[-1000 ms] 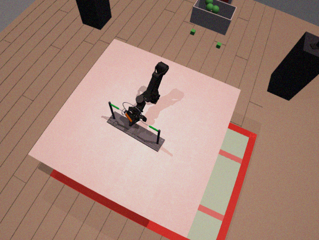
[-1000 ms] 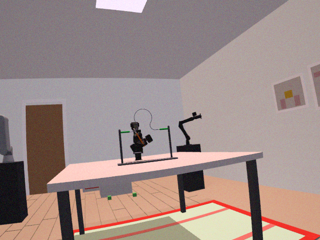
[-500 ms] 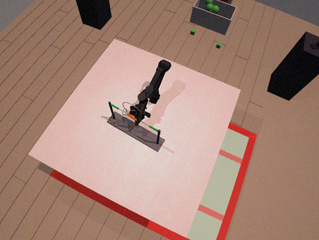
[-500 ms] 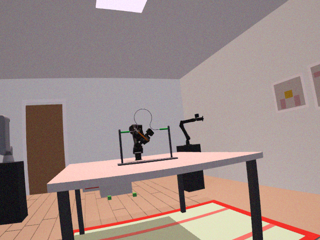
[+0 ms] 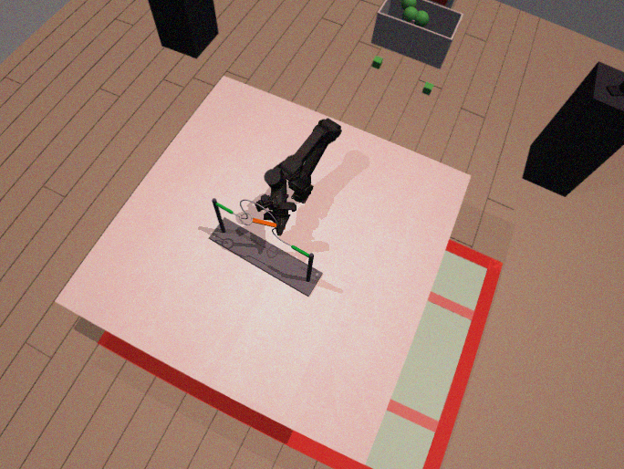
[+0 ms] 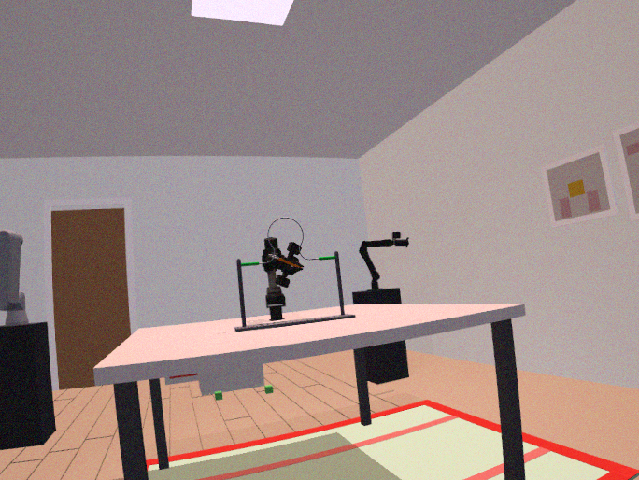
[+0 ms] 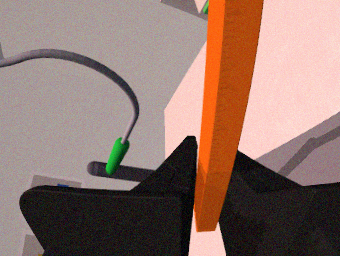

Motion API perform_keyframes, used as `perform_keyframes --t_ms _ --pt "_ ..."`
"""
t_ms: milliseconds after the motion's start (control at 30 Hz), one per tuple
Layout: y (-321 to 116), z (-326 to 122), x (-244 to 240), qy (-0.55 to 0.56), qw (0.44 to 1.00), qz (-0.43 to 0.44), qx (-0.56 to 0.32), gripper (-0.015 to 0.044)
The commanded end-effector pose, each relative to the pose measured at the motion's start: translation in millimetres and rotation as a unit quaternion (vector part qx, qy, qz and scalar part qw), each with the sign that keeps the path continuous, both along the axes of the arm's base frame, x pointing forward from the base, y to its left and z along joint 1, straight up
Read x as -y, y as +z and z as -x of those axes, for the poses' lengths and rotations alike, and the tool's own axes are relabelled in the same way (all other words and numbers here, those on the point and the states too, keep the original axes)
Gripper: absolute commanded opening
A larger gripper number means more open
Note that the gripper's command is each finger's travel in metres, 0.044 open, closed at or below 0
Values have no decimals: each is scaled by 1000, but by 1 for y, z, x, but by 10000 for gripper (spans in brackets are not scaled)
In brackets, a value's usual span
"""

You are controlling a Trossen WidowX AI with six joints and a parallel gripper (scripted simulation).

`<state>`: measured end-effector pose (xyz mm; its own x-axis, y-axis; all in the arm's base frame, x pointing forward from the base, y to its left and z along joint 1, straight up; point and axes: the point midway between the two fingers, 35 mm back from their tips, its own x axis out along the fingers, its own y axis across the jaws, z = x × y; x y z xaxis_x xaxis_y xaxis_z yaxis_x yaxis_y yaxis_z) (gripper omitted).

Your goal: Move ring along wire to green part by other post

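The ring (image 5: 251, 221) is at the wire's left grey stretch, just past the left green part (image 5: 223, 207) (image 6: 249, 263). The wire seems to pass through it; whether they touch is too small to tell. My gripper (image 5: 278, 226) (image 7: 199, 144) is shut on the orange handle (image 5: 264, 222) (image 6: 287, 261) (image 7: 225, 100) near its end away from the ring. The handle slants down to the right in the exterior view. The grey wire (image 6: 285, 218) (image 7: 90, 61) rises in a large loop close to the arm. The right green part (image 5: 301, 250) (image 6: 327, 257) has no ring. The wrist view hides the ring.
The left post (image 5: 218, 216) (image 6: 241, 294) and right post (image 5: 310, 268) (image 6: 339, 283) stand on a dark base plate (image 5: 287, 275) on the pink table (image 5: 242, 342) (image 6: 439, 317). The grey wire runs very near the gripper and handle in the top view.
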<state>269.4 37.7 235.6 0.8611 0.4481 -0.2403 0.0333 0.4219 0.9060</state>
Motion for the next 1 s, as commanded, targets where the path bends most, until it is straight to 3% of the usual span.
perform_keyframes --t_ms 0,967 --pt "13 7 -3 26 999 -40 -9 -150" --pt "108 12 -1 47 937 -346 6 -150"
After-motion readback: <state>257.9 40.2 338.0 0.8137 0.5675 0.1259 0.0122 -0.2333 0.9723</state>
